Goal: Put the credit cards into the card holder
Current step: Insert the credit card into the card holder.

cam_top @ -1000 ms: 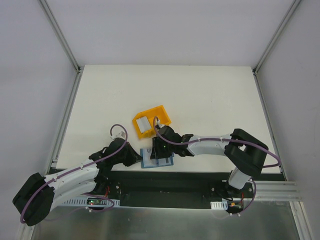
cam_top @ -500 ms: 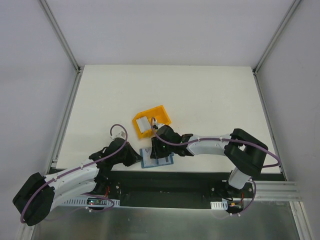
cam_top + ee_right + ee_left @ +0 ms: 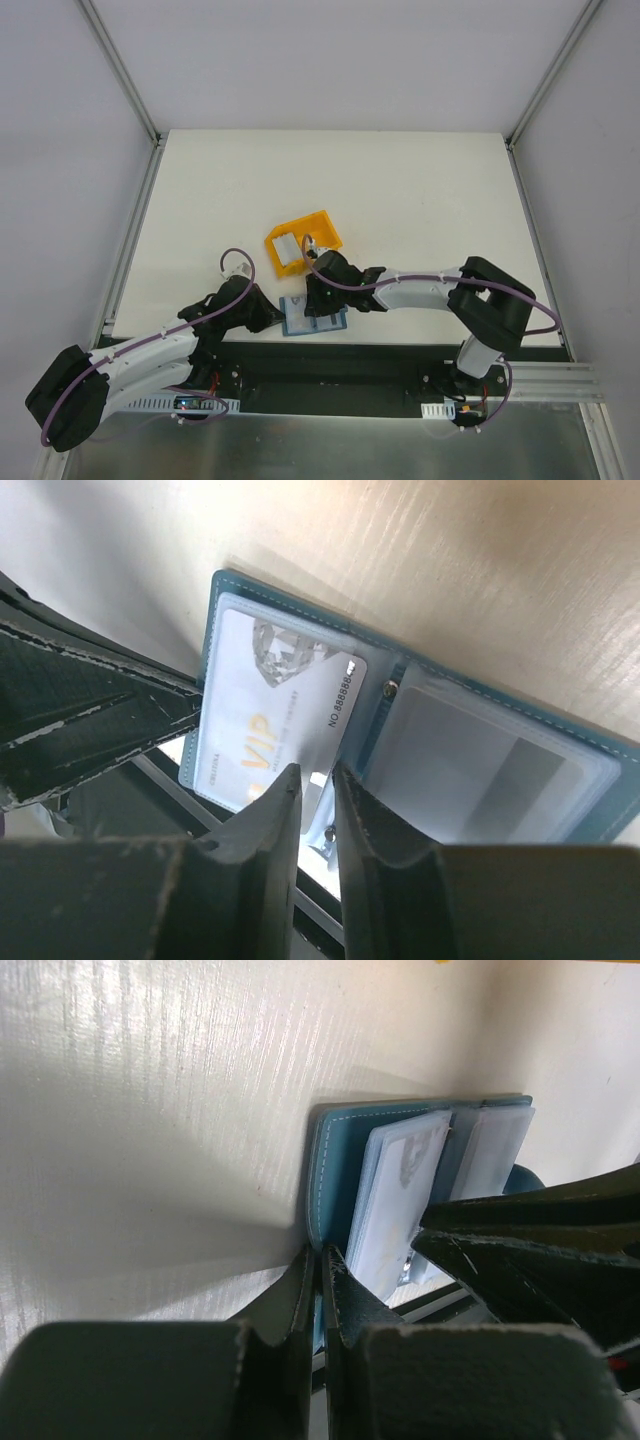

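Note:
The card holder [image 3: 314,319] is a teal-blue wallet lying open at the table's near edge. My left gripper [image 3: 279,314] is shut on its left edge; the teal cover sits between the fingers in the left wrist view [image 3: 322,1260]. A pale credit card [image 3: 272,715] printed "VIP" lies face up in the wallet's left clear pocket, with its lower part sticking out. My right gripper [image 3: 315,780] hovers just above that card's lower corner, jaws a narrow slit apart with nothing between them. Another pale card [image 3: 285,247] lies in the yellow bin.
The yellow plastic bin [image 3: 318,228] stands just behind the wallet, close to my right wrist. The wallet [image 3: 335,1160] lies just short of the black rail at the table's front edge. My right fingers [image 3: 540,1235] cross the left wrist view.
My right gripper has shifted only very slightly over the wallet. The left gripper and the wallet have not moved.

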You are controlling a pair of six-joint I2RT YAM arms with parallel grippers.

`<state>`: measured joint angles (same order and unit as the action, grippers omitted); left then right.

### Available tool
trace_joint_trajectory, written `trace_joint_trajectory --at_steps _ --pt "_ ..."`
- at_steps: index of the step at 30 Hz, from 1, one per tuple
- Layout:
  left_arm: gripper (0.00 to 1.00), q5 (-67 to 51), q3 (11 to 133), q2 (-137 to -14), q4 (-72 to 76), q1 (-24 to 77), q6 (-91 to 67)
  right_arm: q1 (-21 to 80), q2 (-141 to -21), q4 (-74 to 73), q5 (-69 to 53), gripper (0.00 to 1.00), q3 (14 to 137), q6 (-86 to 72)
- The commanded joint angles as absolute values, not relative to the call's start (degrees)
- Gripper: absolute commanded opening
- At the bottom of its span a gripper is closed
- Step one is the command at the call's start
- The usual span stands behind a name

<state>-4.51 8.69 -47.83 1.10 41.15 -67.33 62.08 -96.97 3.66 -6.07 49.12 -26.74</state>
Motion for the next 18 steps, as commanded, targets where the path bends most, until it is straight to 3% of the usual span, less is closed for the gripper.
trace_joint_trajectory --at_steps 1,9,18 --pt "0.00 -4.31 7.38 -47.82 -2.81 40.69 -66.88 62.93 -91.59 -1.21 -0.80 0.27 52.38 -25.32" --pt "0.00 -4.31 7.91 -48.95 -2.81 40.69 -66.53 64.95 -93.69 -1.58 -3.69 0.42 53.61 -25.40" --pt "0.00 -4.22 7.56 -48.08 -2.90 40.69 -66.80 65.39 -96.24 -4.74 -3.25 0.45 55.46 -26.28"
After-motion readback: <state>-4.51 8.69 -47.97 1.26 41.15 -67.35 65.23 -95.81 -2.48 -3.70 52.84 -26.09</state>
